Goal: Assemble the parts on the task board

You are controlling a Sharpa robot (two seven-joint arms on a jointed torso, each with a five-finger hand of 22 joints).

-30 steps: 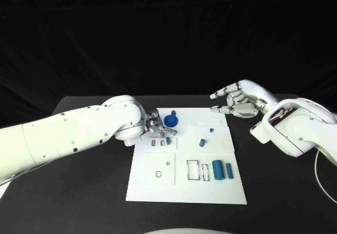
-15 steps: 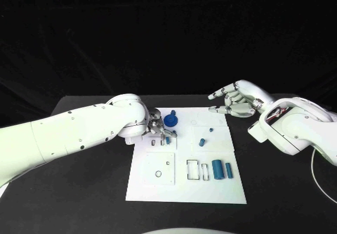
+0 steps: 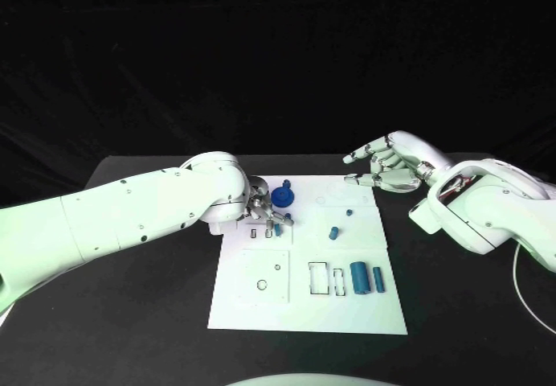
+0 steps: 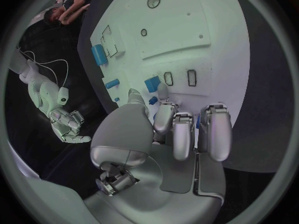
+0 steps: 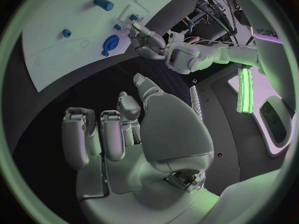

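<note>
The left hand is down over the upper-left part of the task board, fingers pointing at the board surface, and a small blue part sits right at its fingertips. In the left wrist view that same blue part lies just past the tips of the thumb and the nearest finger, beside two narrow slots cut in the board. Whether the fingers actually pinch it or only touch it, I cannot tell; the other fingers hang loosely curled next to it.

Just beyond the left hand stands the round blue part, near the board's far edge. Toward the middle of the board there are two more small blue pieces: a tiny peg and a short angled piece closer to the robot. Lower right on the board, a wider blue cylinder lies beside a slimmer blue bar, with rectangular outlines just to their left.

The right hand hovers off the board's far right corner, well apart from every part, holding nothing, fingers spread and gently bent. The right wrist view shows it empty too, above the dark table.
</note>
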